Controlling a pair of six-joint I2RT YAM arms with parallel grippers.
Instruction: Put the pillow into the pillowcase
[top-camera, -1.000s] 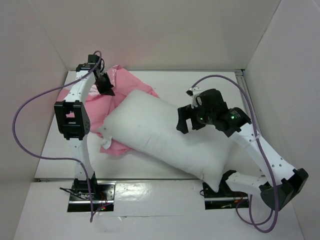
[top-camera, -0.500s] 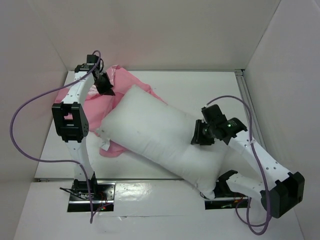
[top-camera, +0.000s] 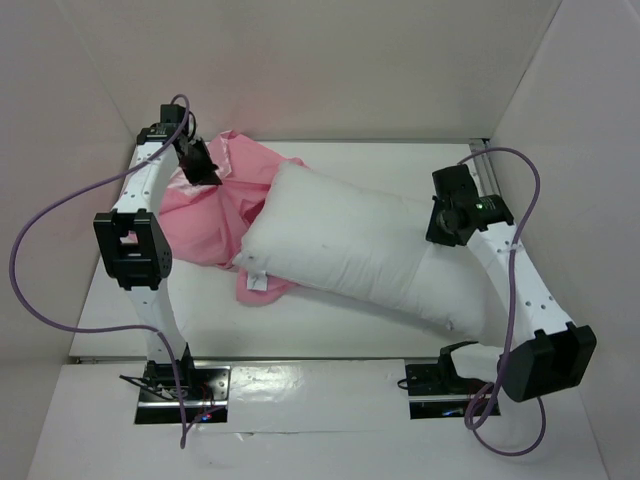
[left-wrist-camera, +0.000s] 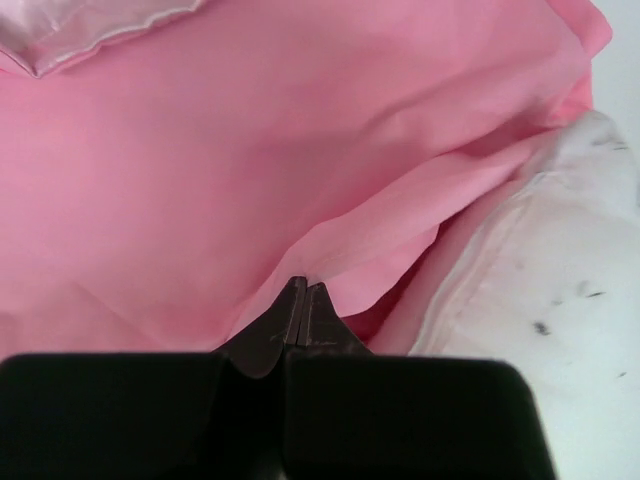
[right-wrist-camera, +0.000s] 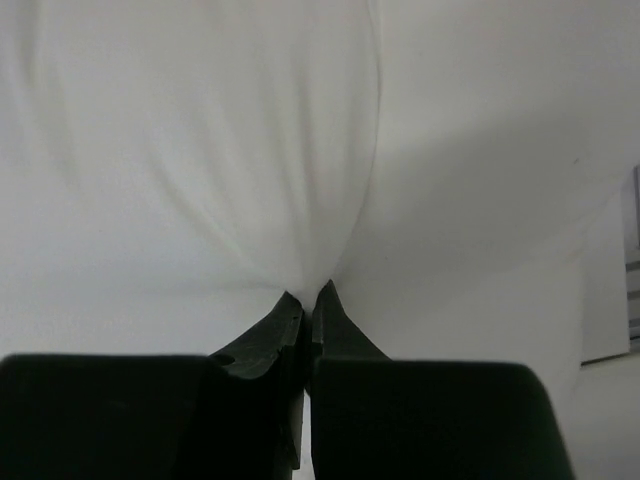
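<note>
The white pillow (top-camera: 350, 245) lies slantwise across the table, its left end over the pink pillowcase (top-camera: 215, 205). A small tag (top-camera: 257, 283) shows at its lower left corner. My left gripper (top-camera: 205, 172) is shut on a fold of the pillowcase (left-wrist-camera: 330, 200) at the back left, holding it up. In the left wrist view the pillow's (left-wrist-camera: 560, 300) seamed edge shows to the right of the fold. My right gripper (top-camera: 437, 232) is shut on a pinch of the pillow's (right-wrist-camera: 250, 150) fabric at its right side, the cloth puckering into the jaws.
White walls close in the table on the left, back and right. A metal rail (top-camera: 482, 160) runs along the right back edge. Purple cables (top-camera: 40, 215) loop from both arms. The arm bases (top-camera: 180, 385) sit at the near edge.
My right gripper came down on the pillow, shut on its fabric and pulled it rightward and back. The pillow's left end slid rightward over the pillowcase. My left gripper rose slightly with the fold.
</note>
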